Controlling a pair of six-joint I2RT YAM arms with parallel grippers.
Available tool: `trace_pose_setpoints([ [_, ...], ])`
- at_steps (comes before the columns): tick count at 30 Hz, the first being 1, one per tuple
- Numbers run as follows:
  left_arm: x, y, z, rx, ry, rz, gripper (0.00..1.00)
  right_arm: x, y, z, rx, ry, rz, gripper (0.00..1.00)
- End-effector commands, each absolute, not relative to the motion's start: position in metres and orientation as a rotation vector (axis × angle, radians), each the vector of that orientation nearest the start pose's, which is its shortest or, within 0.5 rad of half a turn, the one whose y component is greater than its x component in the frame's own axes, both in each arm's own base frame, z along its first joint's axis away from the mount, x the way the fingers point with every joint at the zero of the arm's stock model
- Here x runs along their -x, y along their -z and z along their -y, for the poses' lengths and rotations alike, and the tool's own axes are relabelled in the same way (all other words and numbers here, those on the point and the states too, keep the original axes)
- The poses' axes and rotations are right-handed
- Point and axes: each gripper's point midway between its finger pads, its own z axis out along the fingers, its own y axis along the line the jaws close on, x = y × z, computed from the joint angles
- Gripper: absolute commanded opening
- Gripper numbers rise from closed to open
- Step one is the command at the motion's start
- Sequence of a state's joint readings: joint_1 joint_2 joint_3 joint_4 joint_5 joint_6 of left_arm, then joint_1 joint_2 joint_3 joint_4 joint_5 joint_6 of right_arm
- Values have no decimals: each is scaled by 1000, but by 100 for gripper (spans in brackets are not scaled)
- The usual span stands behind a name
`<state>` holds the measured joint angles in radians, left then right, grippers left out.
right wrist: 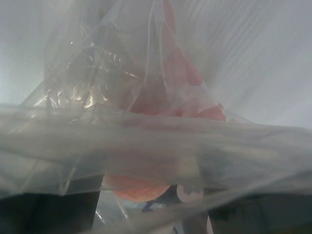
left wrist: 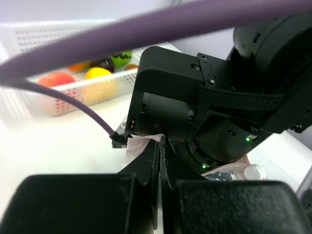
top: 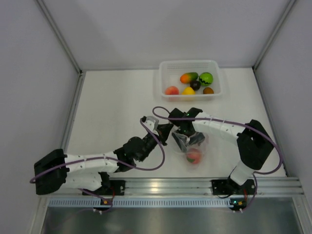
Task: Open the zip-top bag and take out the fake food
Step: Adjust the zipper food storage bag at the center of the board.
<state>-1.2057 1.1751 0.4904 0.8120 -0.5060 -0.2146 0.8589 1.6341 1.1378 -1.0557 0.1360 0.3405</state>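
zip-top bag [top: 199,141]: likely light, floppy, slippery | hold: zip edge (stiffest part) | left gripper [left wrist: 161,151]: shut on bag edge | right gripper [top: 184,138]: behind film, cannot tell

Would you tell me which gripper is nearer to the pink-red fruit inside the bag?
Right. The right gripper is at the zip-top bag, close beside the pink-red fruit; the left gripper, jaws shut on the bag's edge, sits farther off.

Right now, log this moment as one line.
left tool: shut on zip-top bag edge | right tool: open, at bag mouth | pink-red fruit: in bag | tray: holds six fruits
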Motion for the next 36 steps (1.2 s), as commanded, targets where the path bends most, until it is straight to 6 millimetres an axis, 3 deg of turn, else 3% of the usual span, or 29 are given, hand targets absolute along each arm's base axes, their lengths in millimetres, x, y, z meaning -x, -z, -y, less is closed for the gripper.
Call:
trace_pose_setpoints([
  [1, -231, -293, 311, -245, 799, -1360, 0, -197, -84, -227, 751, -2, -2837, 75],
  [2, -235, -298, 306, -248, 793, -1355, 0, -207, -85, -238, 727, -26, -2818, 75],
  [4, -250, -309, 288, -270, 738, -1323, 0, -236, -106, -275, 644, -141, -2732, 75],
  [5, -248, -312, 288, -298, 732, -1306, 0, -236, -101, -276, 635, -133, -2748, 76],
  [6, -251, -313, 284, -325, 697, -1295, 0, -241, -109, -294, 635, -222, -2727, 76],
  [7, -250, -314, 283, -378, 655, -1274, 0, -240, -109, -299, 662, -248, -2737, 76],
  [8, -248, -313, 286, -432, 640, -1260, 0, -239, -100, -302, 687, -232, -2773, 76],
  [9, -247, -306, 287, -465, 623, -1268, 0, -237, -103, -296, 711, -178, -2802, 76],
  [12, -242, -286, 294, -522, 640, -1293, 0, -234, -84, -274, 779, 25, -2859, 76],
  [16, -248, -249, 304, -563, 625, -1372, 0, -211, -65, -258, 864, 48, -2918, 76],
  [19, -250, -235, 308, -557, 629, -1391, 0, -194, -55, -253, 903, 25, -2949, 74],
  [24, -253, -226, 309, -542, 616, -1418, 0, -183, -52, -244, 923, 16, -2942, 76],
  [29, -255, -224, 306, -527, 595, -1429, 0, -183, -69, -243, 957, -6, -2917, 77],
  [36, -254, -210, 309, -476, 579, -1485, 0, -164, -65, -198, 1062, 216, -2982, 76],
])
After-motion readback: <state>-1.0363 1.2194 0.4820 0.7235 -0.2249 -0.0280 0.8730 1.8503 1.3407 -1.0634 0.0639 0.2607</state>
